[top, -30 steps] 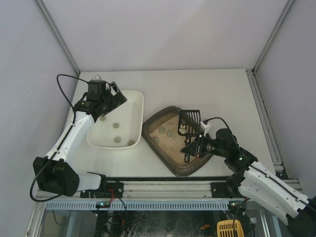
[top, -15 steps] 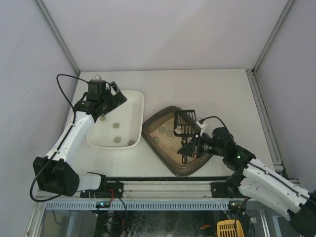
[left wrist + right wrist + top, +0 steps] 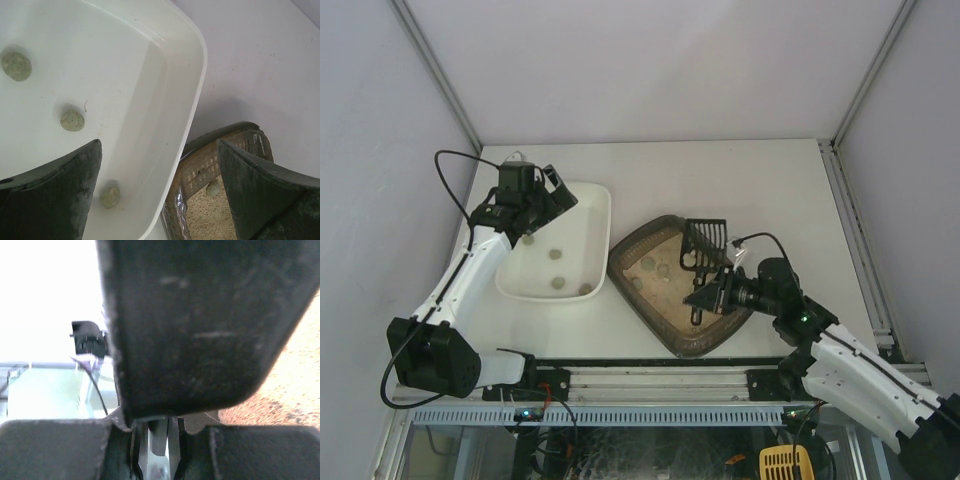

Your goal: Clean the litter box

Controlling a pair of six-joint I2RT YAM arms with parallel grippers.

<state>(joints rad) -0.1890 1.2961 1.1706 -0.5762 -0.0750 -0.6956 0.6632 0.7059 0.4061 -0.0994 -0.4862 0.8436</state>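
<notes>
The litter box (image 3: 632, 246) is a dark grey-brown tray of beige litter at the table's middle, with a few greenish clumps (image 3: 649, 264) near its far-left end. My right gripper (image 3: 707, 297) hangs over its right side, shut on the handle of a black slotted scoop (image 3: 704, 240) whose head is above the box's far corner. In the right wrist view the scoop head (image 3: 200, 325) fills much of the frame, with litter (image 3: 300, 385) beside it. My left gripper (image 3: 552, 190) is open and holds nothing, above the far-left corner of the white tray (image 3: 582, 215). Its wrist view looks down into the tray and onto a corner of the litter box (image 3: 200, 165).
The white tray (image 3: 150, 75) lies just left of the litter box, nearly touching it, and holds four clumps (image 3: 72, 120). White walls close in the table at the back and sides. The arms' base rail (image 3: 650, 375) runs along the near edge.
The right gripper swung the scoop a little to the left over the litter, then back to the right and slightly farther away. The left arm has not moved.
</notes>
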